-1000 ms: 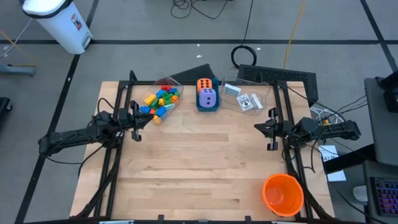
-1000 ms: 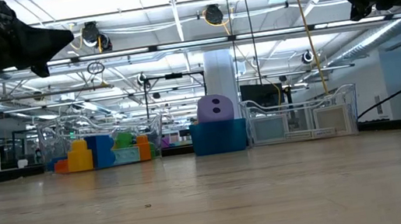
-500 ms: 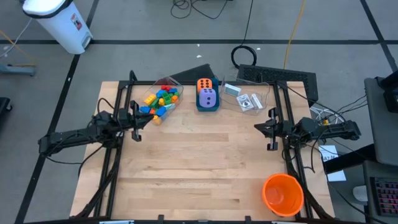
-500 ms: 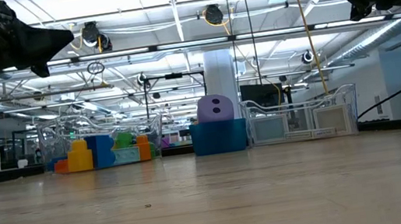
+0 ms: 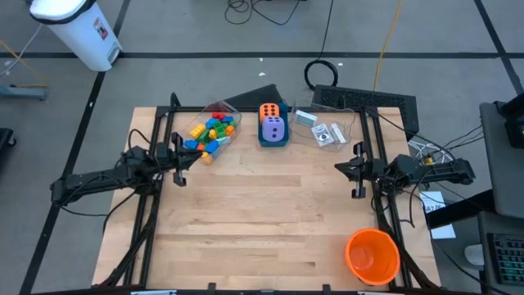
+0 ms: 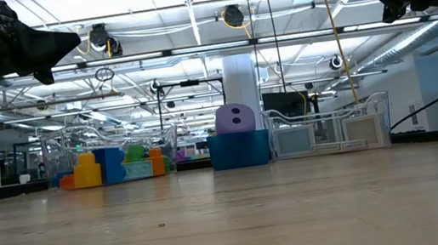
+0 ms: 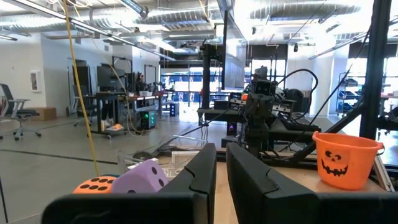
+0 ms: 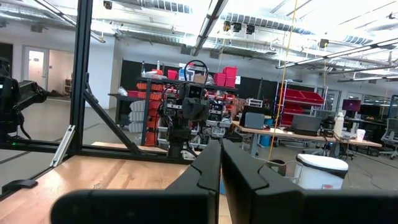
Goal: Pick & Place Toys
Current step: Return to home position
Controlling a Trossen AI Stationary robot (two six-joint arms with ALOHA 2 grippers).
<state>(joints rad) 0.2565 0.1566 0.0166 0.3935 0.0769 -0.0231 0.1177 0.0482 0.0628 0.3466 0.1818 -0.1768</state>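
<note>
The left hand (image 5: 182, 161) hangs over the counter's (image 5: 262, 221) left edge, about midway along it. Its fingers are drawn together with only a thin slit showing in the left wrist view, and they grip nothing. The right hand (image 5: 353, 170) mirrors it over the right edge, fingers together and empty. The two hands point at each other across the counter. In the low view both sit high, well above the wood.

All the toys lie along the far edge:
- The bricks (image 5: 211, 131) are heaped in the left tub (image 5: 226, 111), which stands at a slant just beyond the left hand.
- The blue box (image 5: 273, 142) stands at the middle. It holds the orange die (image 5: 269, 111) at the back and the purple die (image 5: 273, 129) in front, touching.
- The cards (image 5: 327, 133) lie in the right tub (image 5: 348, 123), near the far right corner.

An orange cup (image 5: 372, 255) stands upright at the near right corner, close to both edges and well apart from the right hand. Between the hands, and from the tubs to the near edge, the wood is bare: a wide open field spanning the middle and the near left corner.
</note>
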